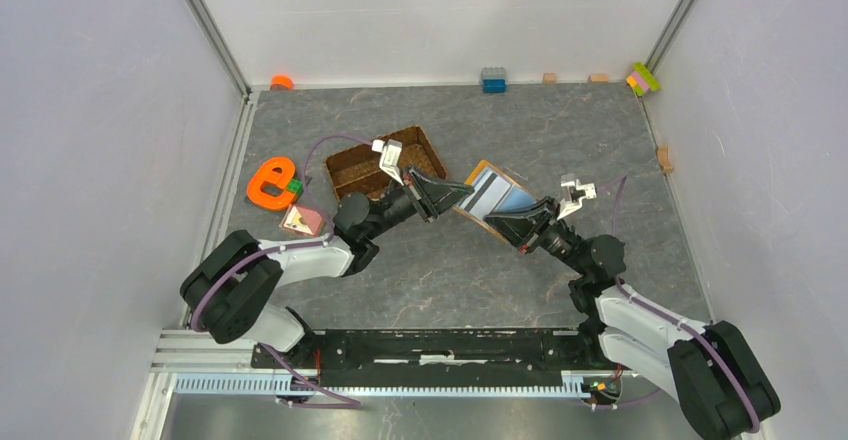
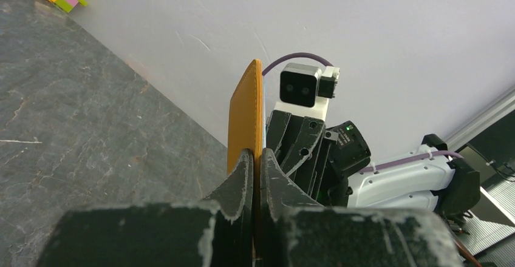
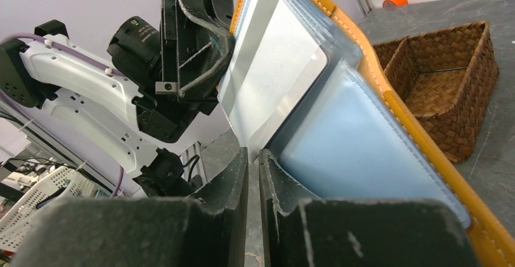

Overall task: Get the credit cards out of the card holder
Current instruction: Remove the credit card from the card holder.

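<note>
The card holder (image 1: 497, 192) is an orange wallet held open above the table's middle, its pale blue lining (image 3: 358, 152) facing my right wrist camera. My left gripper (image 1: 462, 195) is shut on the holder's left edge; in the left wrist view the orange edge (image 2: 246, 115) stands upright out of the closed jaws (image 2: 256, 158). A pale grey-white credit card (image 3: 273, 79) sticks partway out of a slot. Its lower corner reaches down between the tips of my right gripper (image 3: 253, 155), whose jaws stand a narrow slit apart around it. My right gripper (image 1: 497, 222) sits at the holder's near edge.
A brown woven divided tray (image 1: 385, 160) stands just behind my left gripper. An orange e-shaped toy (image 1: 270, 182) and a pink block (image 1: 303, 220) lie at the left. A blue brick (image 1: 493, 80) and stacked coloured bricks (image 1: 643, 78) line the back wall.
</note>
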